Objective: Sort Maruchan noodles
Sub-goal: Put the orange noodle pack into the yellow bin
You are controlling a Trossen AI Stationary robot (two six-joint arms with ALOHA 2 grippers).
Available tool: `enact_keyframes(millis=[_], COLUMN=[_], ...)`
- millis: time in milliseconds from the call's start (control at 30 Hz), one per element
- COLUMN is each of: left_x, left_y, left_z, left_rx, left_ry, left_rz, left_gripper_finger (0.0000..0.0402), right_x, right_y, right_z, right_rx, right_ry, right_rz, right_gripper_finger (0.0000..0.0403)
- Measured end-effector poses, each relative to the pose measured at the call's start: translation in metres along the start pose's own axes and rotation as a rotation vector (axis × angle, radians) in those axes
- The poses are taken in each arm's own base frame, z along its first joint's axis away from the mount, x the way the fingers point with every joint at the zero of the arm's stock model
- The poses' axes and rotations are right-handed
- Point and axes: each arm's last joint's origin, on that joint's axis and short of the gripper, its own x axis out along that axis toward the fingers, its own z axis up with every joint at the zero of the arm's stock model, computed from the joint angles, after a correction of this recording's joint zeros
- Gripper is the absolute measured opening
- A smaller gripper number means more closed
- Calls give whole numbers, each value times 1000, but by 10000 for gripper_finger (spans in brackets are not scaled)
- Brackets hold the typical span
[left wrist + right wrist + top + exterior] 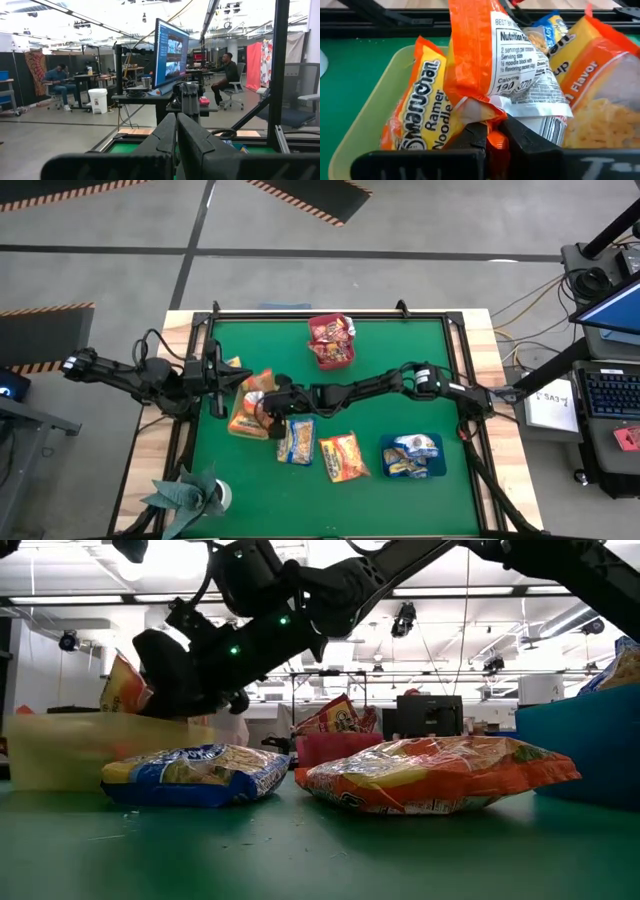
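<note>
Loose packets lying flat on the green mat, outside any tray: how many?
2. A blue-and-yellow packet lies just right of the yellow-green tray, and an orange packet lies to its right, before the blue tray. The right arm could hide another.

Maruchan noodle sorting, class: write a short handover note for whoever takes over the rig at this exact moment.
Right end effector: shut on the crinkly orange plastic noodle packet, over the yellow-green plastic tray at the mat's left.
Left end effector: shut, empty, parked at the table's left edge.
Done: orange packets in the yellow-green tray, dark red packets in the red tray, blue-and-yellow packets in the blue tray.
Left: release the held packet; then sort the loose blue-and-yellow packet and the loose orange packet on the green mat.
</note>
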Motion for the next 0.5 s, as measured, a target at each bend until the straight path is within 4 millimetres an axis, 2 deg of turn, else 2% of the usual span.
enact_keyframes(millis=[233,500], left_x=[0,0], left_y=[0,0], left_z=[0,0], left_rx=[-2,-2], left_ry=[2,2], left_rz=[0,0], left_gripper_finger=[0,0], right_x=[-4,-5], right_y=[-14,-31], right_z=[9,13], right_rx=[67,183], right_ry=[-27,-44], right_rz=[-17,-17], right_gripper_finger=[36,40])
